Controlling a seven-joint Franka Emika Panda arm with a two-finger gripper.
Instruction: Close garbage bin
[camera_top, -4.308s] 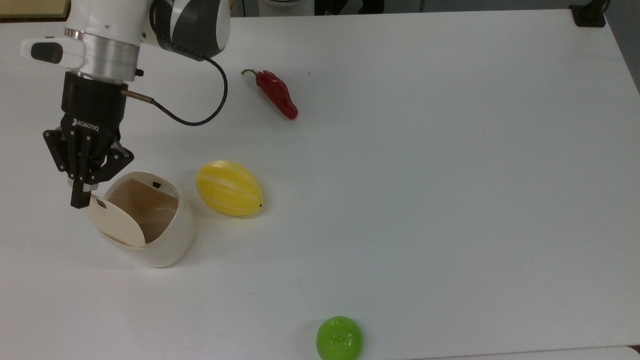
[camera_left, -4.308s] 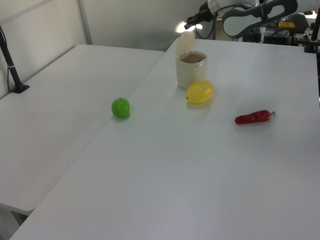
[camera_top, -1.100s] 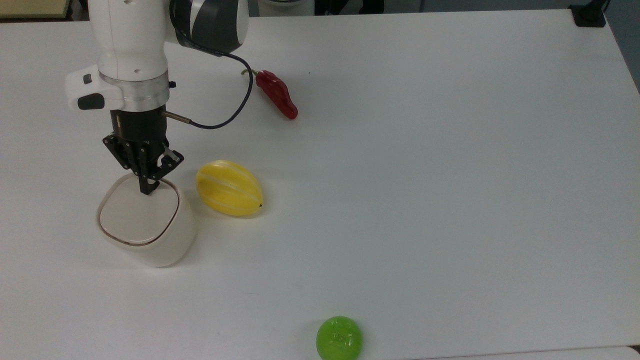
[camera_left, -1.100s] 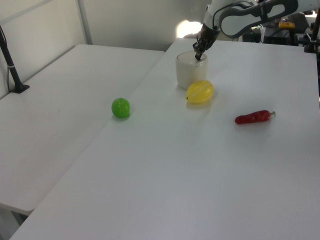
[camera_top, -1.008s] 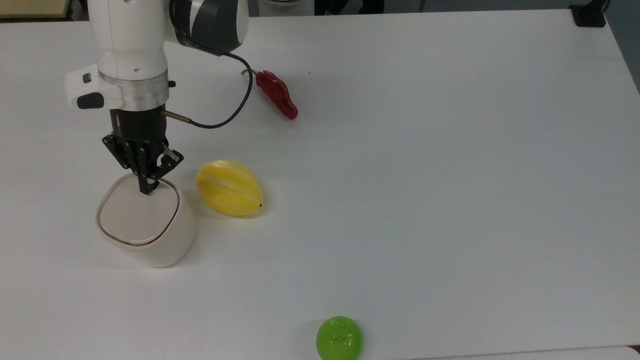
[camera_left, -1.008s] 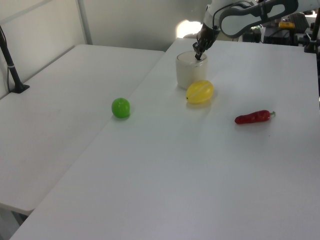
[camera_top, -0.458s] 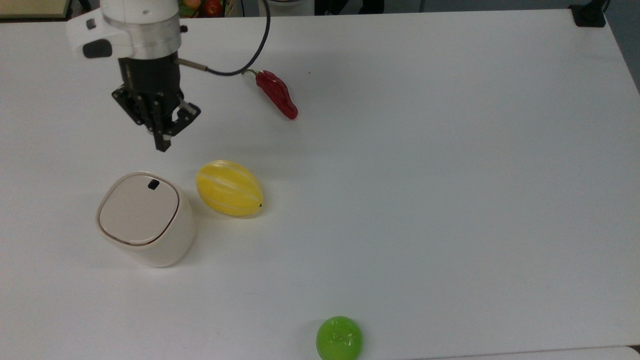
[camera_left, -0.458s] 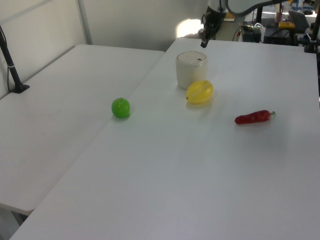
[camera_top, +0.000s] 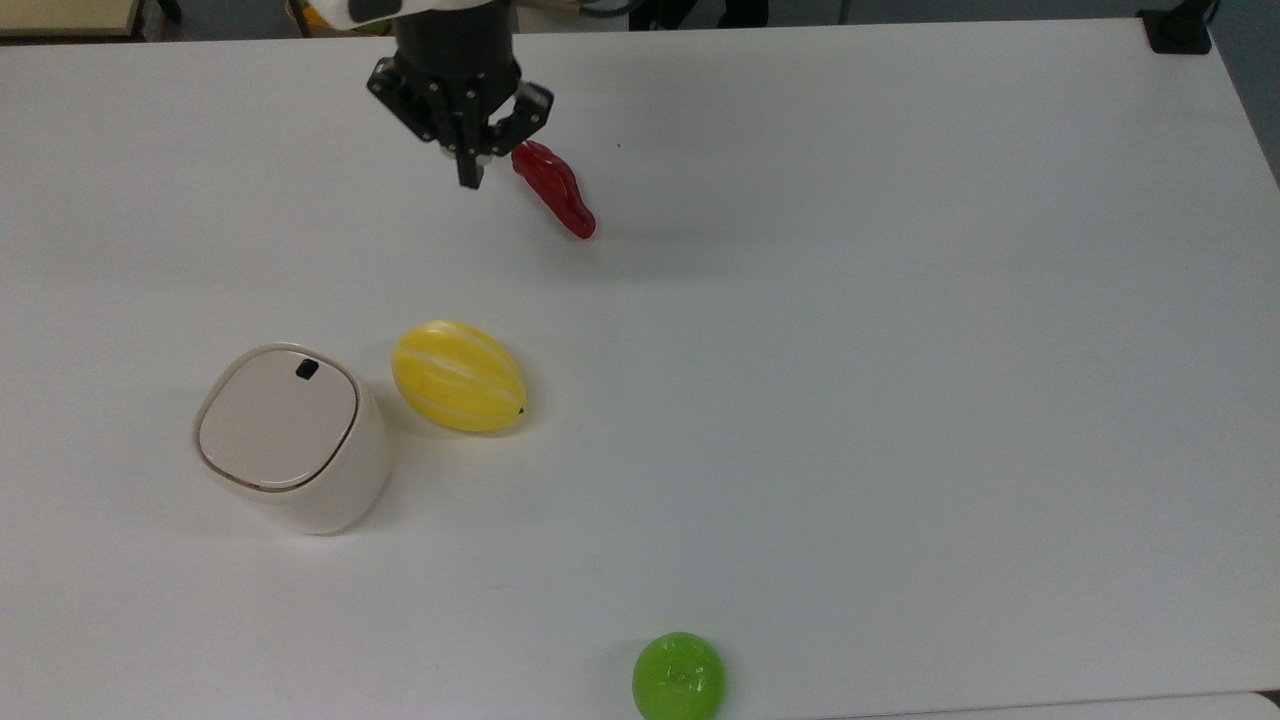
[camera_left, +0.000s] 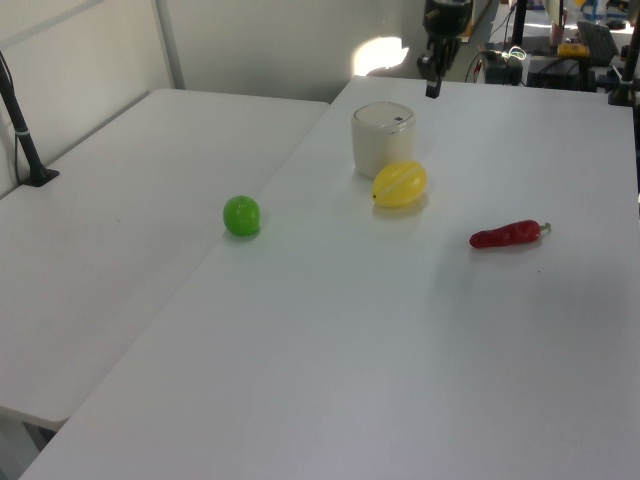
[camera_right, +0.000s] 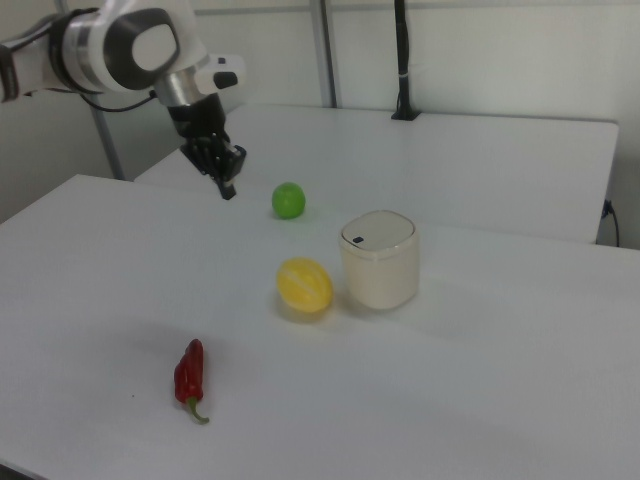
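Spanning two abutting white tables, closed garbage bin, end effector pressed together above.

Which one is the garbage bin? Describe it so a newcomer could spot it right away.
Start at the white table and go to the top view's left side, where the yellow melon lies. Just left of the melon in the top view stands the garbage bin. It is the one cream-white, rounded-square container, with a flat closed lid bearing a small black mark, unlike the coloured fruit and red chili pepper.
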